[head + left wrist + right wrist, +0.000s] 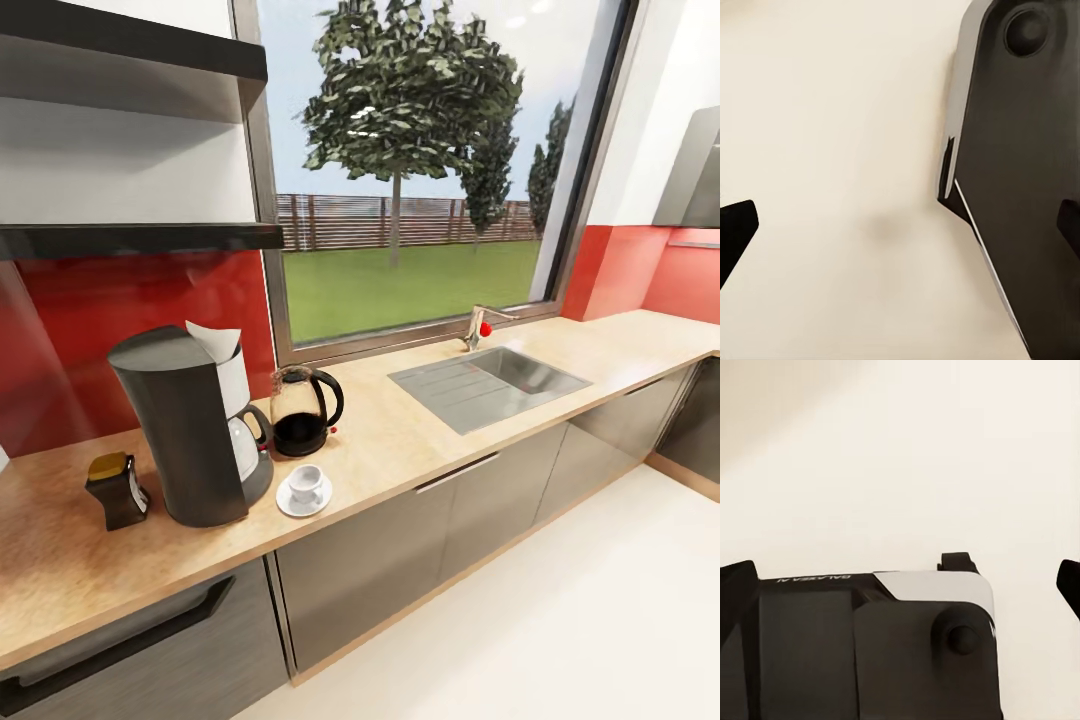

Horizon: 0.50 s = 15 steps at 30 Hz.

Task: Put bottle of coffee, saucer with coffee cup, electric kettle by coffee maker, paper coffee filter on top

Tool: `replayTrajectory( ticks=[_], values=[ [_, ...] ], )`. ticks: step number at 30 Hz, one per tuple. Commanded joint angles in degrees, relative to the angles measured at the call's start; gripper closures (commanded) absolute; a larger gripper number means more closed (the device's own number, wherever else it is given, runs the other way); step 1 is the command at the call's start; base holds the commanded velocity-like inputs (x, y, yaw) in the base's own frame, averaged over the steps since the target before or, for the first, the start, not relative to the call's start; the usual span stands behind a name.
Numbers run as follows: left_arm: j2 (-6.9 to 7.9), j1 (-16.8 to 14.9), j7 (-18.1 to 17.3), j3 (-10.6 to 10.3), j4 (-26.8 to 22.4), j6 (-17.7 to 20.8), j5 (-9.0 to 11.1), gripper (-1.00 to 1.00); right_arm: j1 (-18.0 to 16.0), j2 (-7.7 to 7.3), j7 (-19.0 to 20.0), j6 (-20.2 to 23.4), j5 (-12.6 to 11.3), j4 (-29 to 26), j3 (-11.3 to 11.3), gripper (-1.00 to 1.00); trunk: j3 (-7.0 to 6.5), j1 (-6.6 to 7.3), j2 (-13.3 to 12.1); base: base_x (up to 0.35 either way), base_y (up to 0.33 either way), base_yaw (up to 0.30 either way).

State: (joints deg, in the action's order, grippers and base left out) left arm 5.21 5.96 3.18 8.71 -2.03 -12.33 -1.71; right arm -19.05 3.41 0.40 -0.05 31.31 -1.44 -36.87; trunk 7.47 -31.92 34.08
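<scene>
In the head view the coffee maker (190, 430) stands at the left of the kitchen countertop (400, 440), with the white paper coffee filter (215, 340) sticking up from its top. The bottle of coffee (117, 490) stands just left of it. Right of the machine sits the electric kettle (303, 410), and in front of that the saucer (303, 497) carries the coffee cup (306, 483). The kitchen shelf (140, 238) hangs on the wall above. My left gripper (900, 225) and right gripper (900, 585) are both open over pale floor, holding nothing.
A steel sink (490, 383) with a tap (478, 325) is set in the counter under a large window (420, 160). Grey cabinet fronts (420, 540) run below. Pale floor (560, 630) spreads to the right. The robot's dark base (1020, 180) (877, 652) lies under both wrists.
</scene>
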Motion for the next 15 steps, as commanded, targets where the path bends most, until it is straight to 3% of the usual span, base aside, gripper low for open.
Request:
replayTrajectory(
  ticks=[1,15],
  values=[
    [-0.02,0.0,0.1,0.3,0.0,-0.1,-0.2,-1.00,0.0,0.02,0.0,0.0,0.5,-0.1,-0.5,-1.00,0.08,-0.02,0.1,0.000,0.000,0.000],
    [-0.03,0.0,0.1,0.4,-0.2,-0.1,0.0,-1.00,0.0,0.02,0.0,0.0,0.5,-0.1,-0.5,-1.00,0.08,-0.02,0.1,0.000,0.000,0.000]
  ],
)
